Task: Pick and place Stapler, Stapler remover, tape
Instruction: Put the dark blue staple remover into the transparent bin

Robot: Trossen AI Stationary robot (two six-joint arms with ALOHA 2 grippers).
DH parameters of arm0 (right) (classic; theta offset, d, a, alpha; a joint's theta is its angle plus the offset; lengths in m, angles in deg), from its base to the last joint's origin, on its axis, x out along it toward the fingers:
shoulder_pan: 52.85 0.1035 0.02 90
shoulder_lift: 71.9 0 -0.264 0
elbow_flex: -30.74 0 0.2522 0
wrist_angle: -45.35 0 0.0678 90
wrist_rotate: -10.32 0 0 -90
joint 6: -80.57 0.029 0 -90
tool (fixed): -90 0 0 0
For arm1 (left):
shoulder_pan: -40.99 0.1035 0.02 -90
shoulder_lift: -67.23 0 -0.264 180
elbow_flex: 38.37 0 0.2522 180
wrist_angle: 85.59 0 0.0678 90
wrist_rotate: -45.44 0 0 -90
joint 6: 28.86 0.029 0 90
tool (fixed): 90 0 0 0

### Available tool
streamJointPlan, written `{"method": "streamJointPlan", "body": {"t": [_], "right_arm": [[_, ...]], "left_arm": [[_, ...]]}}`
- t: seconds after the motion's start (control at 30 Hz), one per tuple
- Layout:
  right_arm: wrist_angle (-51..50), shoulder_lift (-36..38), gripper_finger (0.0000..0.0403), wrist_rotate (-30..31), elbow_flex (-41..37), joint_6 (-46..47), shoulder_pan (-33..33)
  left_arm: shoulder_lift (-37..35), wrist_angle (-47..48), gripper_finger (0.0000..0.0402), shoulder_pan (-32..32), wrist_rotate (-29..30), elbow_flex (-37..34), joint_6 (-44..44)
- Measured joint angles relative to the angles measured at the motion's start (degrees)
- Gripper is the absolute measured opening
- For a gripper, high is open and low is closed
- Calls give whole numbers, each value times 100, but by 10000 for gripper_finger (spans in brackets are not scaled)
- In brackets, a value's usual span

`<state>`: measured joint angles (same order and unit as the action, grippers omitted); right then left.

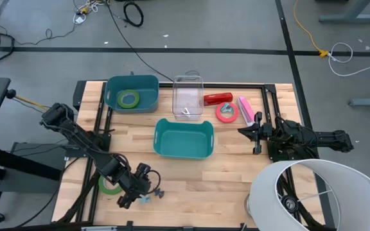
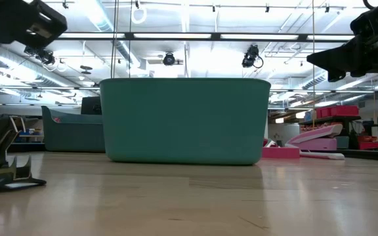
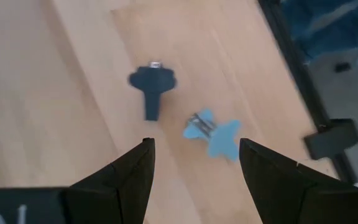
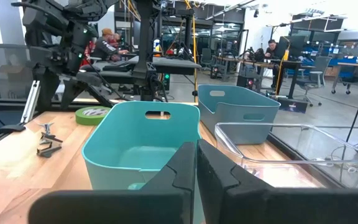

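Observation:
My left gripper [image 3: 196, 144] is open and hovers above the near-left part of the table [image 1: 140, 185]. A blue staple remover [image 3: 211, 134] lies on the wood just past its fingertips, and a dark one [image 3: 153, 84] lies a little farther on. One green tape roll [image 1: 110, 185] lies flat beside the left arm, and another [image 1: 128, 99] sits in the blue-grey bin. The pinkish-red roll [image 1: 227, 112], a red stapler [image 1: 217, 98] and a pink stapler [image 1: 245, 109] lie on the far right of the table. My right gripper [image 4: 196, 167] is shut and waits at the table's right [image 1: 246, 131].
A teal bin [image 1: 183, 138] stands mid-table, with a clear container [image 1: 188, 96] and a blue-grey bin [image 1: 133, 93] behind it. A white round shade [image 1: 307, 192] covers the near-right corner. Bare wood lies between the teal bin and the near edge. People sit in the room beyond.

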<state>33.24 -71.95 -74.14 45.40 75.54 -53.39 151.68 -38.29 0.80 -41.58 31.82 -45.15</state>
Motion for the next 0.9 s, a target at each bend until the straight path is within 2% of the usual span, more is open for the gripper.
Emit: {"method": "streamJointPlan", "body": {"t": [0.13,0.27,0.63,0.9], "right_arm": [[0,0,18,0,1,0,0],[1,-1,18,0,1,0,-1],[0,-1,18,0,0,0,0],[2,1,18,2,1,0,-1]], "left_arm": [[0,-174,236,64,440,0,-109],[0,-381,236,191,603,0,-107],[154,-619,236,430,600,2,-94],[559,-1100,236,433,246,4,195]]}}
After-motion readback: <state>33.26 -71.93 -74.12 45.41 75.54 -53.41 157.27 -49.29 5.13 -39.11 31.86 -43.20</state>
